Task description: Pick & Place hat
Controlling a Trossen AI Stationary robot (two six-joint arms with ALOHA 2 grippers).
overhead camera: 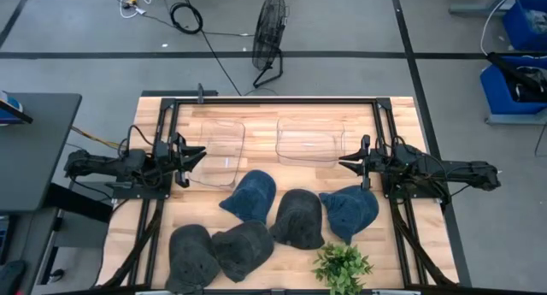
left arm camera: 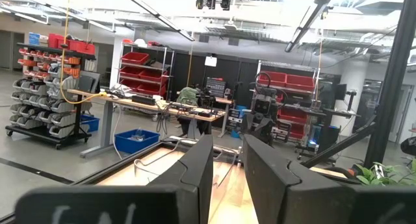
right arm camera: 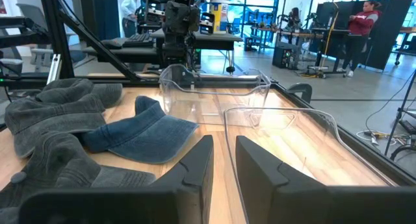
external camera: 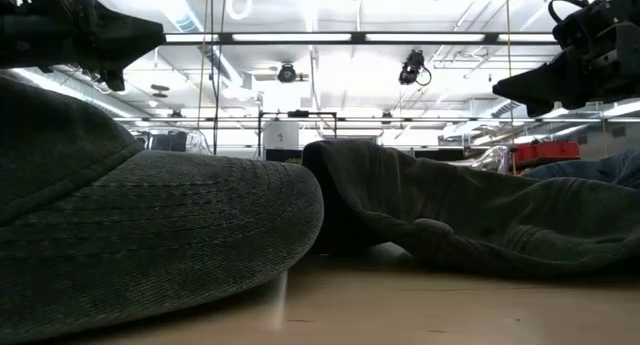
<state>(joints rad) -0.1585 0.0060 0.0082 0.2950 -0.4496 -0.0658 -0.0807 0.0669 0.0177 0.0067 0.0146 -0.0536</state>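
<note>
Near edge of the light wooden slatted table (overhead camera: 389,252): a small green leafy artificial plant (overhead camera: 343,266) at the right, and two dark grey cloth caps at the left — one at the far left (overhead camera: 190,254), the other (overhead camera: 244,248) touching it on its right. In the low view these grey caps fill the foreground.

Middle of the table: a third dark grey cap (overhead camera: 298,218) lies between two blue denim caps, the left one (overhead camera: 250,196) and the right one (overhead camera: 350,210); the right denim cap sits just beside the plant.

Far half of the table: two clear plastic rectangular bins stand side by side, left bin (overhead camera: 217,152) and right bin (overhead camera: 308,140), neither holding a cap.

Arms: the left gripper (overhead camera: 197,156) hovers above the left side of the table, pointing toward the left bin; its fingers stand slightly apart, holding nothing. The right gripper (overhead camera: 346,162) hovers at the right side, pointing toward the right bin — fingers likewise slightly parted, nothing between them.

Beyond the table: a black wire-cage floor fan (overhead camera: 270,32) on the grey floor.
</note>
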